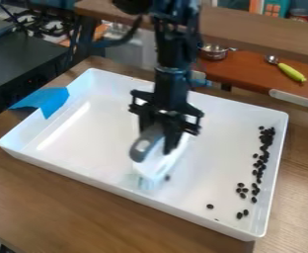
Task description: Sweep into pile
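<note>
Beans (pixel 267 140) line one side of the white tray (pixel 84 143), well apart from my gripper (pixel 165 138), which clasps a gray-and-white brush (pixel 159 162) angled down beneath it.

Claw (pixel 161 140) grips brush (pixel 158 162) inside white tray (pixel 87 136). Dark beans (pixel 261 167) lie mostly along the tray's right wall; blue tape (pixel 51 100) overlaps its left rim.
</note>
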Robot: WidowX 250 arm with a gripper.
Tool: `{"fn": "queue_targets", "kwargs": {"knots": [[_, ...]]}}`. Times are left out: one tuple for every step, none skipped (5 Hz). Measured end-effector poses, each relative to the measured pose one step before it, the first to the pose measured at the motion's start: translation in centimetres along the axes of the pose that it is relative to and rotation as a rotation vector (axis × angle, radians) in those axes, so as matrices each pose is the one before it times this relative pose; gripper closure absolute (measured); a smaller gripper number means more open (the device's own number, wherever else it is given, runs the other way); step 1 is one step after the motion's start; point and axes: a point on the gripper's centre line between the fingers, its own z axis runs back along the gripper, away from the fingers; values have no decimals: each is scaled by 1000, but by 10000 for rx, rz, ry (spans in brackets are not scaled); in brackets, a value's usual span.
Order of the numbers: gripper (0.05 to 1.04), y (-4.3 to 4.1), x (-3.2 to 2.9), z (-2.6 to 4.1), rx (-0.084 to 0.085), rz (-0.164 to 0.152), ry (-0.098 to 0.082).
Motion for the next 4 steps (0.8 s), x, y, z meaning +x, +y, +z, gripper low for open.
{"fn": "queue_targets", "kwargs": {"knots": [[599, -3253, 200, -131, -790, 157, 50], [599, -2780, -279, -261, -694, 202, 223], [599, -1586, -570, -168, -551, 100, 252], [599, 708, -172, 1109, -512, 287, -58]]}}
